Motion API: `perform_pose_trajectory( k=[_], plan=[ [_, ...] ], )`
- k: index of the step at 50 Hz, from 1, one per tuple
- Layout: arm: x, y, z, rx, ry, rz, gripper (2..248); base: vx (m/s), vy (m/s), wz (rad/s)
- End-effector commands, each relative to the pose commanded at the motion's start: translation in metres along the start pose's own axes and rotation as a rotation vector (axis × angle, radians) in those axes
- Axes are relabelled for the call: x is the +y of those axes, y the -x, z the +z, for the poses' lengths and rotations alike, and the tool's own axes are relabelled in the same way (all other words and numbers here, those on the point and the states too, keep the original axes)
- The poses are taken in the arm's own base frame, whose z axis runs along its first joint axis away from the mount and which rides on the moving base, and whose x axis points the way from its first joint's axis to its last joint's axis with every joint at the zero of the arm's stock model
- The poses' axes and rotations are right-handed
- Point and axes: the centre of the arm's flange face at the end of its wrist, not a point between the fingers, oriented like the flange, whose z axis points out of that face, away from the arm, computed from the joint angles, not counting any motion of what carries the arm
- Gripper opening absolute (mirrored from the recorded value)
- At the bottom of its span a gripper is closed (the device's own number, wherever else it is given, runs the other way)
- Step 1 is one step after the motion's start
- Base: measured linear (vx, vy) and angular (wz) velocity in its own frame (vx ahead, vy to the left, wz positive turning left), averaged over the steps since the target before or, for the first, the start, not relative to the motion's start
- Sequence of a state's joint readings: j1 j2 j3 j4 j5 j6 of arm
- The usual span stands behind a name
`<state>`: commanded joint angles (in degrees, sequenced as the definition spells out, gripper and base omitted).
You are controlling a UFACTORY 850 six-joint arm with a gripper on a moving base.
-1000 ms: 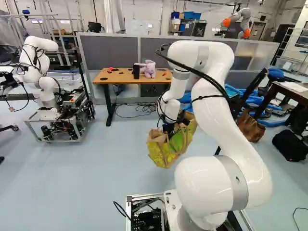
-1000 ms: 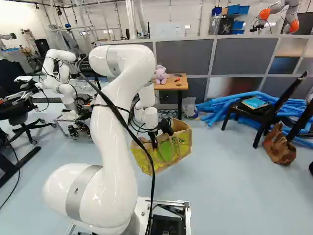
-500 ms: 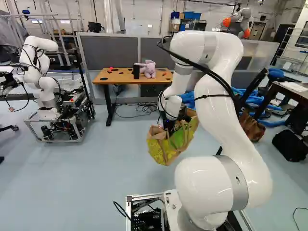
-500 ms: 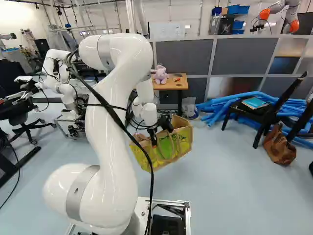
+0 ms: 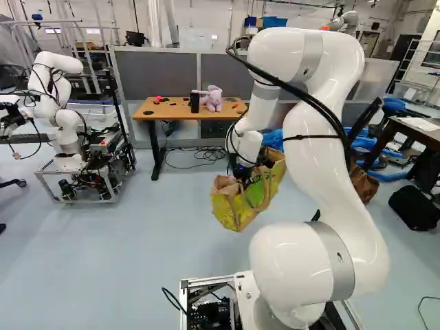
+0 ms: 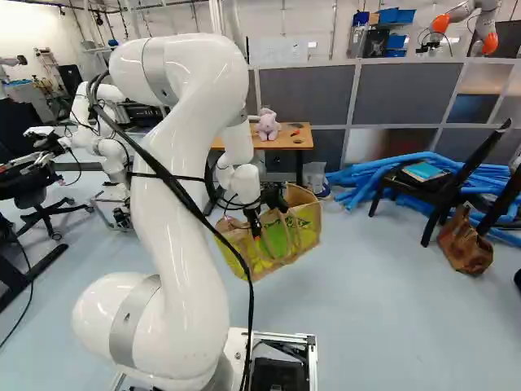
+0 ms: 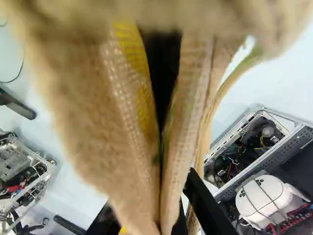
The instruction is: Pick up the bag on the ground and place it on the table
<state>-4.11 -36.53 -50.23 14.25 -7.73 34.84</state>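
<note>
Bag of tan weave with yellow and green print, clasped in the black claw and tilted, apparently above the pale floor. In the wrist view, gripped by its gathered upper fabric, pressed from two sides between both fingers. Just left of the white arm's large links in the left base view, and nearer than the bench.

On that wood-topped bench, by the grey partition: a pink plush toy, and just beside it a dark upright object. Beneath, black cables in loops on the floor.

At the left of the left base view, another robot on a metal frame. At the right of the right base view, blue tubes in a pile, with a dark chair in front and a brown sack near it on the floor. At the right edge of the left base view, a black holdall, also on the floor.
</note>
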Motion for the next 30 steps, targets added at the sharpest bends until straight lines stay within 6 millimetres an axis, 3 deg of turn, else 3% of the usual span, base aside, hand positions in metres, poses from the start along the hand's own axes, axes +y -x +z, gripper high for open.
perform_pose_trajectory(
  k=[30],
  plan=[
    [0.006,0.007,-0.045,0.048,-0.040,-0.316,22,0.000,0.000,0.000]
  ],
)
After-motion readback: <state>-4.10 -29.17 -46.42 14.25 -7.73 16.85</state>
